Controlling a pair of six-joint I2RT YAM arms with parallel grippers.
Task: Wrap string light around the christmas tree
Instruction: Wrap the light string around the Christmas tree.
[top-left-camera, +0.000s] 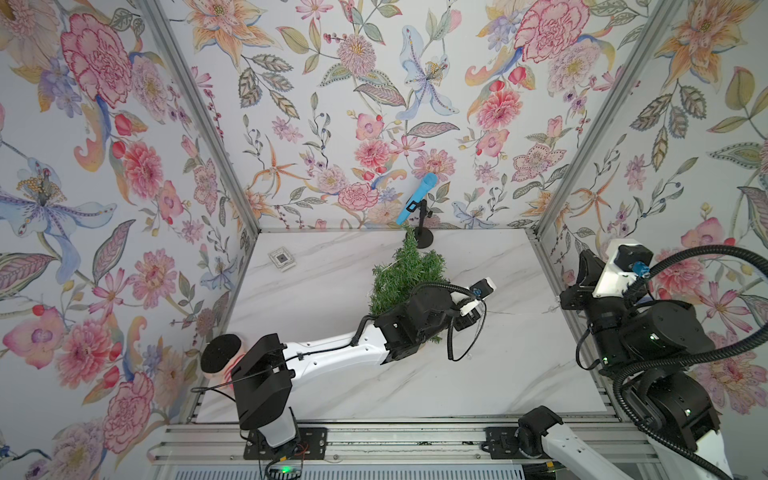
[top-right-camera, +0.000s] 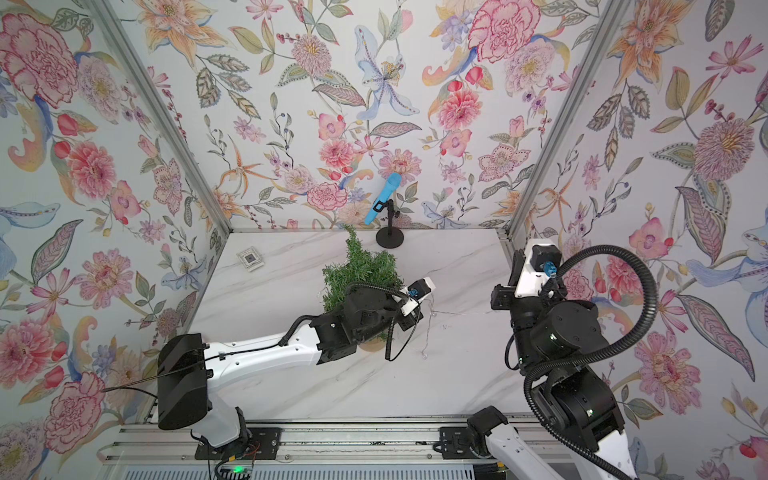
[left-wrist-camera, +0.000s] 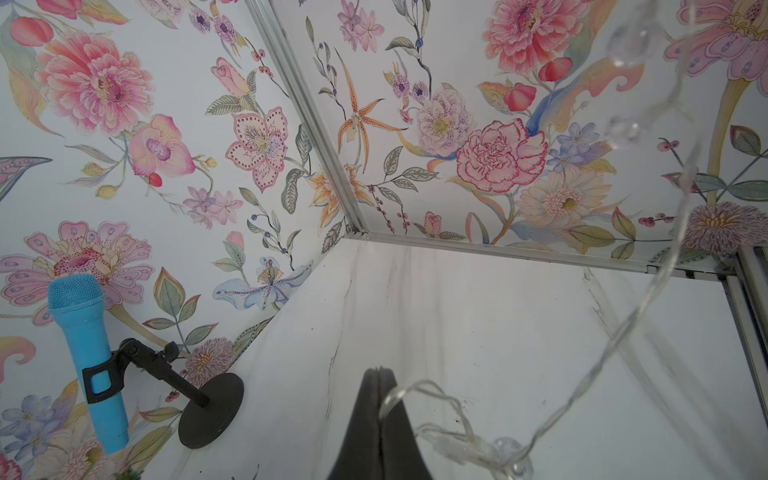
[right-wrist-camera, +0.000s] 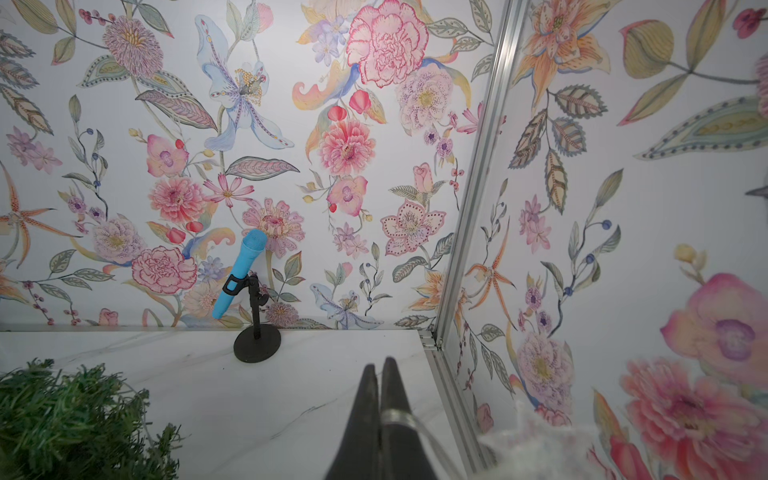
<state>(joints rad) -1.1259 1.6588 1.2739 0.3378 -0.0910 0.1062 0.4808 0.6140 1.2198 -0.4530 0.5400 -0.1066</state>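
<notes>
Counted on the table: one tree (top-left-camera: 405, 276), one string light (left-wrist-camera: 505, 451), one blue microphone (top-left-camera: 417, 198), one black stand (top-left-camera: 424, 237), one small square tag (top-left-camera: 282, 258) — two robot arms are seen, left arm (top-left-camera: 332, 353) and right arm (top-left-camera: 648, 332).

The small, bushy green christmas tree (top-left-camera: 405, 272) stands in the middle of the table (top-left-camera: 415, 374). The string light (left-wrist-camera: 505, 451), a thin clear wire with tiny round bulbs, hangs in loose loops, pinched by the left fingers (left-wrist-camera: 365, 419).
</notes>
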